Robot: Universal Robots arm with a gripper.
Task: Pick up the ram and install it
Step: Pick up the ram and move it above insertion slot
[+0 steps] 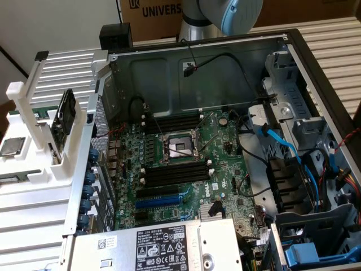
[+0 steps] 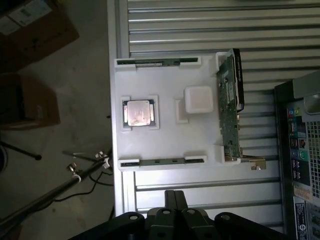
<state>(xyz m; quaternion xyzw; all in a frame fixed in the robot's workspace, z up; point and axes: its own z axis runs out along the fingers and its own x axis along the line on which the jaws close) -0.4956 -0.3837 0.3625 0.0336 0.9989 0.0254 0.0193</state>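
Ram [image 2: 162, 161] stands on its thin edge in the white holder [image 2: 165, 135], in the edge slot closest to my tool [image 2: 175, 196]. A band of ribbed desk [image 2: 200, 192] shows between the two, so they are near but apart. My tool is pinched fully closed, with nothing between its fingers. A second green stick [image 2: 155, 61] sits in the matching slot on the holder's far edge, well apart from the tool. Between the two sticks I see a processor [image 2: 138, 112] in its pocket, a white square block [image 2: 198, 100] and an expansion card [image 2: 230, 100] standing on edge across one end of the holder.

The holder and its upright card are at the exterior view's left. Next comes the open computer case [image 1: 225, 68] with the motherboard [image 1: 225, 164] flat inside. Two banks of black memory slots [image 1: 172, 121] flank the processor socket [image 1: 177, 148], and a blue expansion slot [image 1: 161, 200] lies beyond them, beside the power supply [image 1: 163, 248]. Blue cables [image 1: 285, 144] run at the exterior view's right. My arm [image 1: 225, 17] shows beyond the case's back wall.
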